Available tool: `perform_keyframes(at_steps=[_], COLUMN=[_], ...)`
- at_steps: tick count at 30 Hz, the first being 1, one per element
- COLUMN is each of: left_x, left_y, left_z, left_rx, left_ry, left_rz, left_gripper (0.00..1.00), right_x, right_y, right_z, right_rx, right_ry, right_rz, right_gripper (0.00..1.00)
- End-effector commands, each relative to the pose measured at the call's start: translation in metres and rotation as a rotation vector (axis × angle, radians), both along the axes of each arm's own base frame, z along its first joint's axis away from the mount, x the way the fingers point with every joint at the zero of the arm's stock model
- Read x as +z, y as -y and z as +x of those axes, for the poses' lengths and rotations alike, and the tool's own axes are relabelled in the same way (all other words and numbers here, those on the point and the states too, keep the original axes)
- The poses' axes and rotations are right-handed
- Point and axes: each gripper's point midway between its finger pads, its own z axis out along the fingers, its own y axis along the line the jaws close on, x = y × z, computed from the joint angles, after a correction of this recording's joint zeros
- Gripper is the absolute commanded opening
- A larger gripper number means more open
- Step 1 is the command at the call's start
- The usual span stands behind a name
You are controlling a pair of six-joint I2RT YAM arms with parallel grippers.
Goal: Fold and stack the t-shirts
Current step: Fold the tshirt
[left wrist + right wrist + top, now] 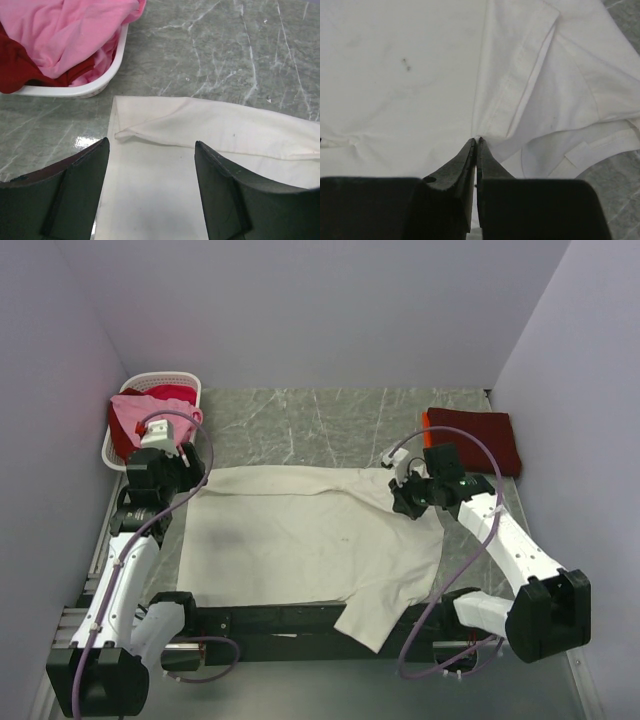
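A large cream-white t-shirt (310, 540) lies spread on the table, one sleeve hanging over the near edge. My left gripper (151, 145) is open and empty above the shirt's far left corner (117, 102). My right gripper (476, 141) is shut and empty above the cream-white shirt (420, 75) at its far right edge, near the sleeve fold (520, 90). A folded dark red t-shirt (476, 436) lies at the back right. Pink (140, 410) and red (172, 393) shirts fill the basket; they also show in the left wrist view, pink (70, 30) and red (17, 70).
The white slatted basket (190, 380) stands at the back left, its rim (95, 87) close to the shirt's corner. Grey marble tabletop (300, 425) lies bare behind the shirt. Walls close in left, right and back.
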Motion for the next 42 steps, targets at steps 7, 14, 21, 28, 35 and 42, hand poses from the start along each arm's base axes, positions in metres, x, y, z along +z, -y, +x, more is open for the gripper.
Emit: perform_keyframes(at_steps=[7, 14, 21, 28, 35, 42], left_x=[0.019, 0.021, 0.022, 0.024, 0.024, 0.023], left_y=[0.014, 0.019, 0.023, 0.026, 0.026, 0.027], left_z=[0.002, 0.002, 0.002, 0.001, 0.002, 0.002], left_rx=[-0.071, -0.097, -0.122, -0.135, -0.138, -0.142], left_ry=[0.074, 0.080, 0.086, 0.091, 0.088, 0.085], left_rz=[-0.021, -0.031, -0.038, -0.045, -0.047, -0.047], left_gripper=[0.74, 0.74, 0.74, 0.74, 0.73, 0.73], right_x=[0.001, 0.001, -0.032, -0.054, -0.069, -0.076], right_y=[0.022, 0.071, 0.102, 0.110, 0.102, 0.097], right_z=[-0.012, 0.081, 0.139, 0.155, 0.161, 0.160], right_rx=[-0.013, -0.428, -0.647, -0.710, -0.703, -0.697], right_ry=[0.049, -0.062, -0.204, -0.241, -0.322, -0.372], right_rz=[-0.109, -0.003, 0.075, 0.052, 0.083, 0.097], right_gripper=[0.54, 0.61, 0.55, 0.55, 0.50, 0.37])
